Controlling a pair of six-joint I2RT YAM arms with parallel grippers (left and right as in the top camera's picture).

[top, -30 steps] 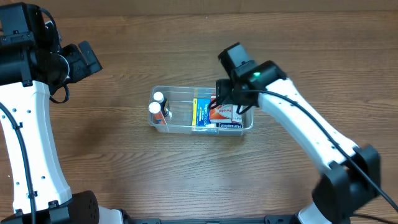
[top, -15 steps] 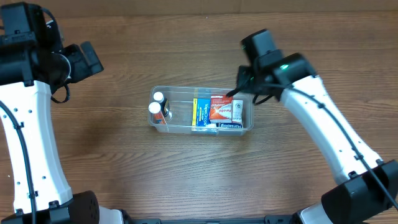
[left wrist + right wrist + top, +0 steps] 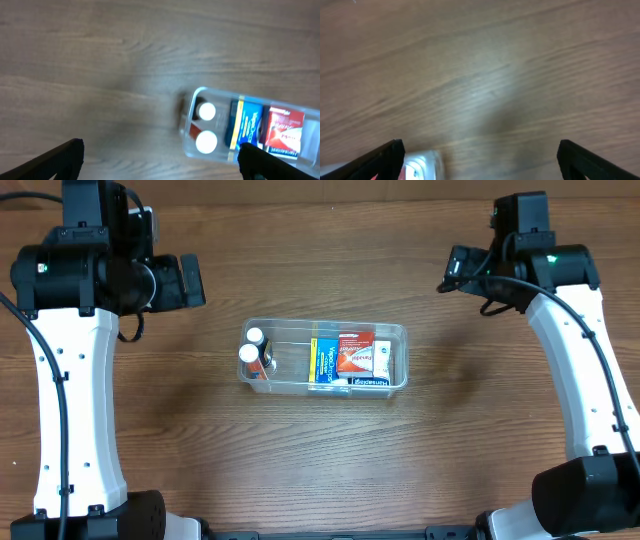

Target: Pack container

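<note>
The brand words "Panadol" and "Hansaplast" can be made out in the overhead view; the other print is too small or too blurred. Lettering does show on three packs lying in the container (image 3: 398,331): pale marks on the blue box (image 3: 323,360) with its yellow stripe; white script on the orange-red box (image 3: 352,354); dark lines on the white box (image 3: 382,359). The left wrist view catches the blue and the orange-red packs closer; their print is smeared there.
</note>
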